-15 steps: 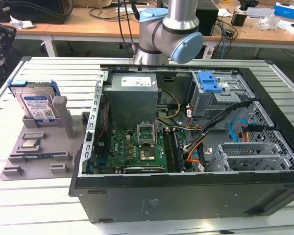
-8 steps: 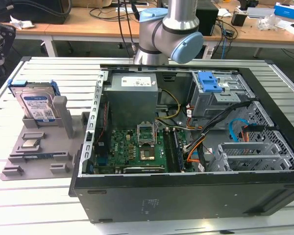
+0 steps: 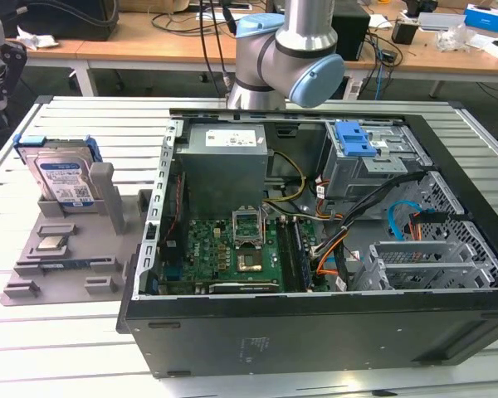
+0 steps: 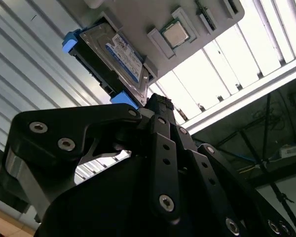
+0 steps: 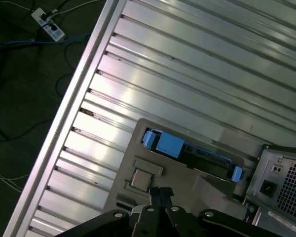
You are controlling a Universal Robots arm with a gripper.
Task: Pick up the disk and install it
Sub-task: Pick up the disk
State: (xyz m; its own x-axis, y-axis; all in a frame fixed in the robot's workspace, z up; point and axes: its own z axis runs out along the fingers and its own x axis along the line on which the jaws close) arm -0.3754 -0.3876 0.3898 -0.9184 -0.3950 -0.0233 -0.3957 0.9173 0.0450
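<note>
Disk (image 3: 62, 181) sits propped on edge in its grey holder (image 3: 100, 249), prob. so we can pinch it from above, while our gripper (image 4: 157, 102), fingers together & empty, hovers nearby.

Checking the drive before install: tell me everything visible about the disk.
The disk is a flat silver drive with a white-and-blue label and a blue plastic frame. It stands tilted on edge in the grey holder tray, at the exterior view's left of the computer case. The hand is clear of it.
</note>
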